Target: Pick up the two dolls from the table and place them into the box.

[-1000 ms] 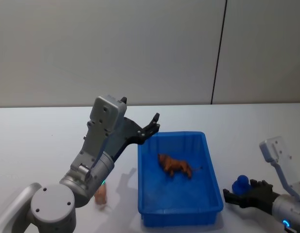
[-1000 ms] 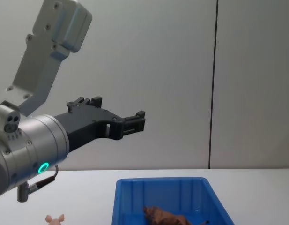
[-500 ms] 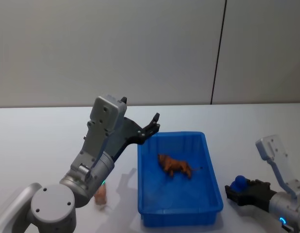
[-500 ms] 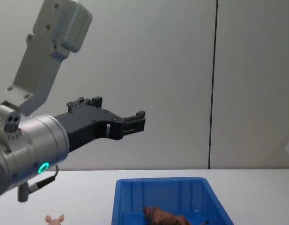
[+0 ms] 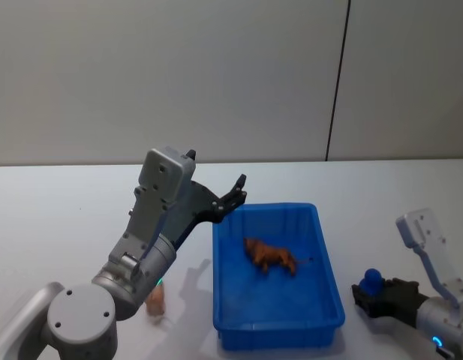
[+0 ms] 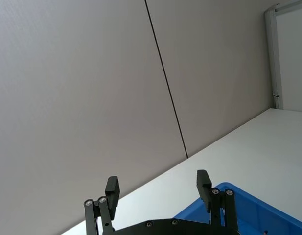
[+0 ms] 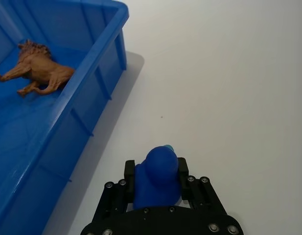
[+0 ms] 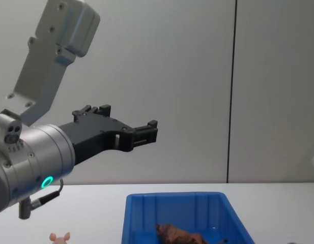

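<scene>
A reddish-brown shaggy doll (image 5: 270, 256) (image 7: 37, 68) (image 8: 179, 235) lies inside the blue box (image 5: 327, 289) (image 7: 99, 54) (image 8: 172, 199). The pale pink doll (image 5: 155, 299) (image 8: 60, 237) stands on the white table (image 5: 66, 210) left of the box, partly behind my left arm. My left gripper (image 5: 236, 195) (image 6: 158, 188) (image 8: 149, 130) hangs open and empty, high over the box's far left corner. My right gripper (image 5: 366, 289) (image 7: 156, 167) sits low over the table right of the box, shut on a small rounded blue toy (image 5: 373, 281) (image 7: 157, 178).
A grey wall with a dark vertical seam (image 5: 336, 82) stands behind the table. Bare white tabletop (image 7: 214, 73) stretches right of the box and beyond it.
My right gripper has shifted slightly beside the box and closed on the blue toy. The left arm and both dolls have stayed still.
</scene>
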`<state>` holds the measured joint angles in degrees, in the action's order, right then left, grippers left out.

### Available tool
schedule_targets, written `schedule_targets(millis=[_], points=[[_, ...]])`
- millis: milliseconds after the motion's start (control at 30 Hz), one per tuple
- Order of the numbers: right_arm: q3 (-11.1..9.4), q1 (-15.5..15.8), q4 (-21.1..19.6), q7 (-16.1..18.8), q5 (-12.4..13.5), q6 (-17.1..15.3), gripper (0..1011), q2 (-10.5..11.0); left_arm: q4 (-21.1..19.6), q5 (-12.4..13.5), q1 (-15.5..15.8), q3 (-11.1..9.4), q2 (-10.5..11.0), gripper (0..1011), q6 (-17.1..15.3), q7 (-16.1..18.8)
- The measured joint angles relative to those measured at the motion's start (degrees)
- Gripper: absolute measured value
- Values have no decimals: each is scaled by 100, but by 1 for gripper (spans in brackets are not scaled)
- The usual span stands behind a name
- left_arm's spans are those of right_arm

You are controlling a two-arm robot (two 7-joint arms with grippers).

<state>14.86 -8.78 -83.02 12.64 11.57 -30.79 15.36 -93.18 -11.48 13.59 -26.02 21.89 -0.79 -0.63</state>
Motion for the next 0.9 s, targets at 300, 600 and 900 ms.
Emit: schedule_targets(millis=[300, 600, 900], points=[[-62, 80, -266, -168, -6, 248, 436, 66, 0, 0, 0, 0, 0, 1001, 0, 0], [-105, 44, -620, -146, -114, 543, 386, 104, 0, 0, 0, 0, 0, 1001, 0, 0], [-86, -149, -839, 252, -199, 728, 343, 66, 0, 0, 0, 0, 0, 1001, 0, 0]])
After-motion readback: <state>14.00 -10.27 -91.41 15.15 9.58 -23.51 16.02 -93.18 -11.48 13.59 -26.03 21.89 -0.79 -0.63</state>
